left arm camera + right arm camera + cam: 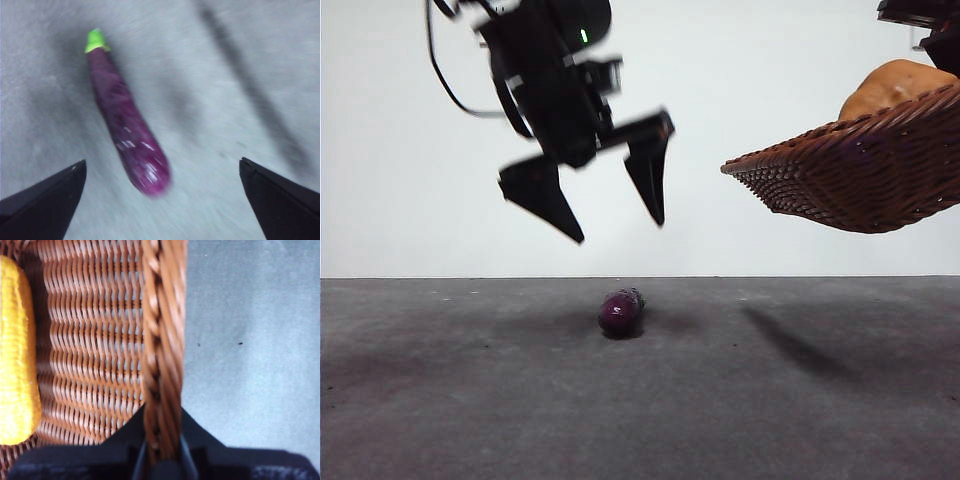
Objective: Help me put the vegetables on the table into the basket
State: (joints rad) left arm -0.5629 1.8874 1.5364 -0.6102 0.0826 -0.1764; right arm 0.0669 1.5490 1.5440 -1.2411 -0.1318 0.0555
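A dark purple eggplant (621, 312) with a green stem lies on the grey table (470, 400); the left wrist view shows the eggplant (127, 125) between and below its own jaws. My left gripper (615, 228) hangs open in the air above it, not touching. At the right, the woven basket (860, 175) is lifted and tilted off the table, with my right gripper (162, 452) shut on its rim (160, 340). A brown potato (895, 85) shows over the basket's edge. A yellow corn cob (17, 355) lies inside the basket.
A plain white wall stands behind the table. Shadows of the arm and the basket fall on the table (790, 345) to the right of the eggplant.
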